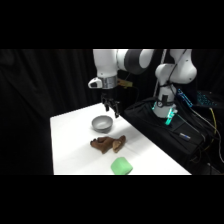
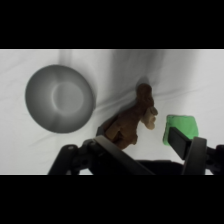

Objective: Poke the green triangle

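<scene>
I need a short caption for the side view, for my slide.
Franka gripper hovers above the grey bowl; brown lumpy object and green triangle lie nearer on the white table.

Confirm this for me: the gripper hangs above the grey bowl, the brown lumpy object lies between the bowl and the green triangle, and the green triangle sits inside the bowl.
One part is wrong: the green triangle is not inside the grey bowl. The side view shows it flat on the table, apart from the bowl, near the front edge. The rest holds: the gripper hangs above the bowl, and the brown lumpy object lies between bowl and triangle.
</scene>
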Available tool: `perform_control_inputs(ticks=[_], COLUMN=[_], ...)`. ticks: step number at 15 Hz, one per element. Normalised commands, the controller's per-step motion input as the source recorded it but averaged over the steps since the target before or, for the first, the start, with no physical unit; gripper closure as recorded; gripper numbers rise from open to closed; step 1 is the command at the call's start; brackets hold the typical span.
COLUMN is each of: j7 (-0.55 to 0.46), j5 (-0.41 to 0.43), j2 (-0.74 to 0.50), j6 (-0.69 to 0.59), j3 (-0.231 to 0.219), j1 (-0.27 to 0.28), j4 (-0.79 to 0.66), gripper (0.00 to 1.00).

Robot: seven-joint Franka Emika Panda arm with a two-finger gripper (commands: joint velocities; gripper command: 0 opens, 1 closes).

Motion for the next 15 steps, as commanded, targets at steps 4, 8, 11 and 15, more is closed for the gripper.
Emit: perform_control_inputs(ticks=[4, 8, 11, 15], j7=[0.13, 0.41, 0.31, 0.21], j5=[-0.032, -0.019, -0.006, -0.002], j2=[0.01, 0.11, 0.26, 0.31], j6=[0.02, 0.03, 0.00, 0.00], j3=[0.050, 0.127, 0.112, 0.069], j1=[0.024, 0.129, 0.139, 0.119], j4=[0.03, 0.18, 0.34, 0.38], gripper=[0.00, 0.00, 0.00, 0.28])
